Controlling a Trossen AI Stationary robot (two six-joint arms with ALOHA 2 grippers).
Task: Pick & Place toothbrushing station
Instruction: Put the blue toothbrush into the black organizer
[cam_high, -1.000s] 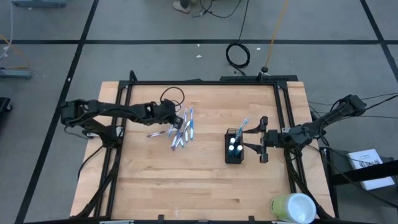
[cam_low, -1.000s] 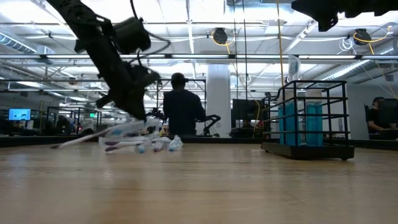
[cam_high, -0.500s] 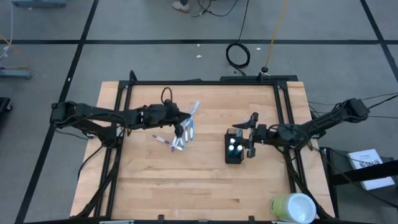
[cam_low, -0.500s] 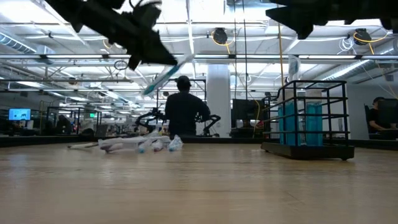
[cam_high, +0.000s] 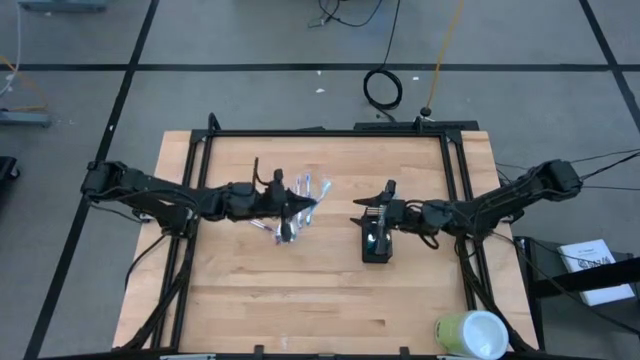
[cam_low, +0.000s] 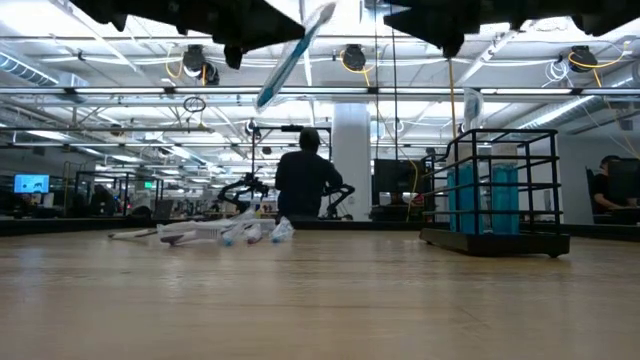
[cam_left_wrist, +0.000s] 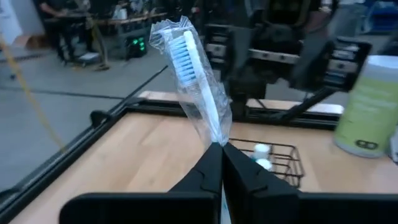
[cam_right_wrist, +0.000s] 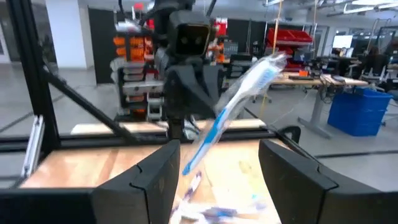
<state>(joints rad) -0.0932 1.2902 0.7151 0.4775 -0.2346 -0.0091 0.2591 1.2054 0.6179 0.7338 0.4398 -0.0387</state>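
Observation:
My left gripper is shut on a wrapped blue-and-white toothbrush and holds it high above the table, right of the pile of loose toothbrushes. The toothbrush also shows in the low view. My right gripper is open and empty. It hovers over the far end of the black wire-mesh holder and faces the held toothbrush. The holder stands on the table with white-capped tubes upright in it. My left gripper pinches the toothbrush's handle through its clear wrapper, between its two fingertips. The fingers point about level toward the table's right side. The toothbrush is lifted clear of the table and slants up and away from the fingers, bristle head uppermost.
A yellow-green and white cylinder stands at the table's near right corner. A black frame rail runs around the table. In the low view a person sits in the room behind the table. Bare wood lies near the front edge.
My left gripper has risen from the pile with one toothbrush and gone toward the table's right, toward the holder. The toothbrush is now lifted clear and slants upward. My right gripper has moved left over the holder, toward the left gripper, and has stayed open.

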